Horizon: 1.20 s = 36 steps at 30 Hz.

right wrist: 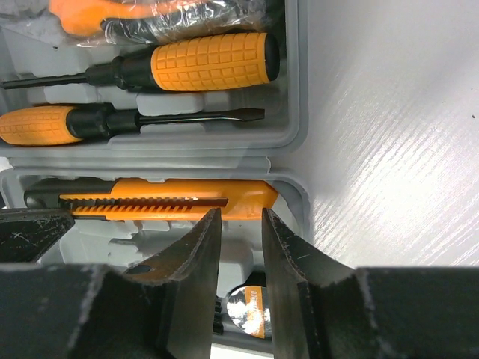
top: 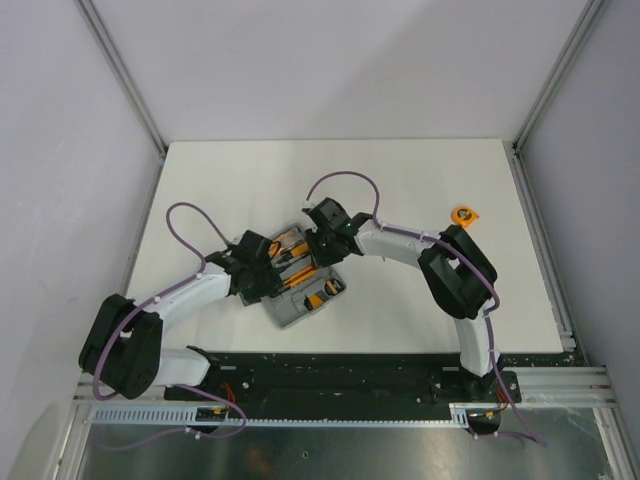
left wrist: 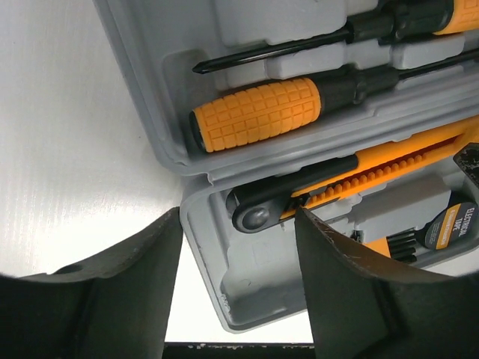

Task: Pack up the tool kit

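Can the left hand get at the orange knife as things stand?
Probably yes: the left hand sits open right over the knife, the case is open, and nothing covers it.

White table carries the open tool kit; small orange tool well apart.
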Available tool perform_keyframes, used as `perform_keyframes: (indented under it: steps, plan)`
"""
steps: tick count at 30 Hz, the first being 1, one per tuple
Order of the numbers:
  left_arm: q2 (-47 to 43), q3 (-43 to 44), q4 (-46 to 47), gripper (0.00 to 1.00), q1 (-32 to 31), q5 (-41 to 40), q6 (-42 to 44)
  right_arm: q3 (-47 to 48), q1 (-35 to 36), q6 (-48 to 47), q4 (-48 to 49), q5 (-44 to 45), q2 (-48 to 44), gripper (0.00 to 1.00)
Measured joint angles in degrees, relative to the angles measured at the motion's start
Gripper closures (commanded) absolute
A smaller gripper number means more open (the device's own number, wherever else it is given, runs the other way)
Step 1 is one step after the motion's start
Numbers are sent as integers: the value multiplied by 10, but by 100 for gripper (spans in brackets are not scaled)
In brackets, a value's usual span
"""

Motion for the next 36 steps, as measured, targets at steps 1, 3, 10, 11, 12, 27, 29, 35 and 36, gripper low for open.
perform_keyframes:
  steps: [1,3,10,11,12,27,29,35,36]
  plan:
    - [-1,-1,1,42,1,0,-1,0,-1,1,0,0,0,67]
    - [-6,-4,1,47,3,2,-3,0,-2,2,2,-2,0,66]
    - [-11,-8,5,50,8,9,-3,13,-6,2,1,-4,0,62]
    - [-11,-9,6,50,8,9,-3,16,-7,2,0,-4,0,62]
    - [-10,-9,7,49,9,10,-3,18,-7,2,0,-4,0,61]
    - [-6,-10,19,69,17,25,-2,31,-6,-2,-9,1,19,65]
    - [-4,-10,22,70,17,26,-2,39,-6,-3,-16,4,24,65]
    - [-2,-10,27,71,19,29,-2,53,-5,-8,-25,16,36,65]
    - [-1,-10,28,72,19,29,-3,55,-4,-10,-27,18,37,65]
